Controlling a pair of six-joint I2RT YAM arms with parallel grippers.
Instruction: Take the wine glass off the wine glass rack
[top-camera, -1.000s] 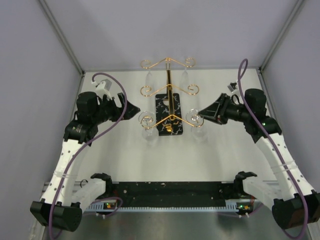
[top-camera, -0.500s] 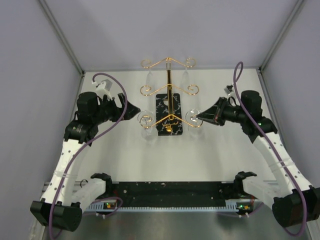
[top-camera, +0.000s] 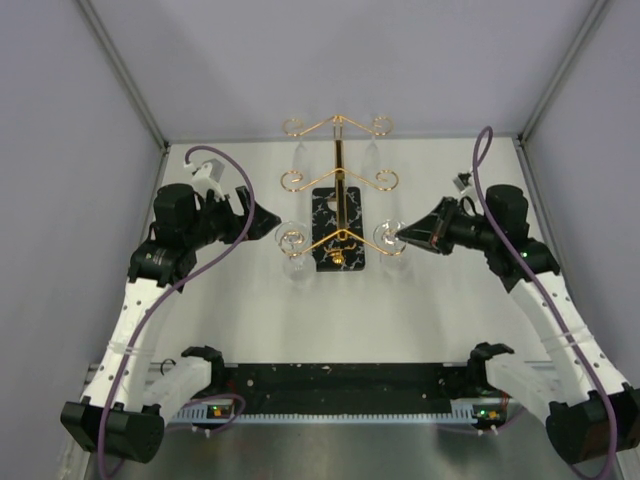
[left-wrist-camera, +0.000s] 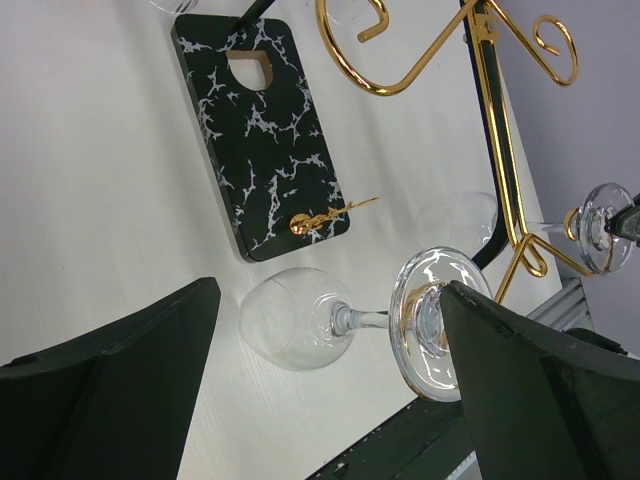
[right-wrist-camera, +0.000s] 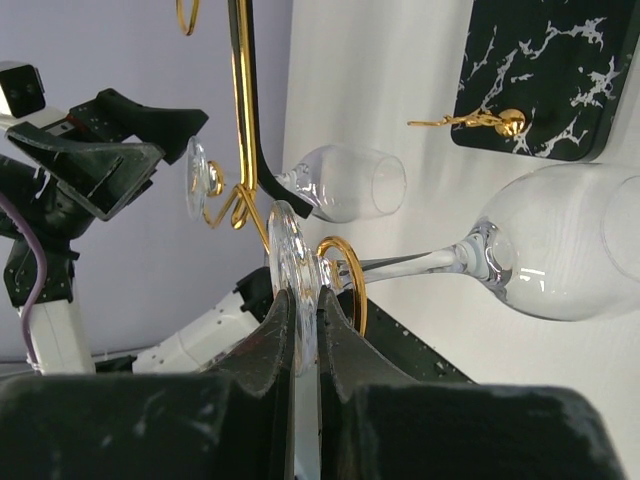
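The wine glass rack (top-camera: 339, 178) is a gold wire stand on a black marbled base (left-wrist-camera: 262, 130). Its base also shows in the right wrist view (right-wrist-camera: 545, 75). One wine glass (right-wrist-camera: 560, 250) hangs from the rack's front right scroll (right-wrist-camera: 345, 280). My right gripper (right-wrist-camera: 305, 300) is shut on the rim of that glass's foot (top-camera: 388, 238). A second wine glass (left-wrist-camera: 300, 320) hangs at the front left (top-camera: 293, 245). My left gripper (left-wrist-camera: 330, 300) stands open around this second glass without touching it, and seen from above it sits just left of it (top-camera: 268, 222).
Two more glasses (top-camera: 300, 152) (top-camera: 370, 152) hang from the rack's back arms. The grey side walls stand close on both sides. A black rail (top-camera: 340, 385) runs along the near edge between the arm bases.
My right gripper has shut onto the foot of the front right glass and its arm has shifted a little. The left arm has not moved.
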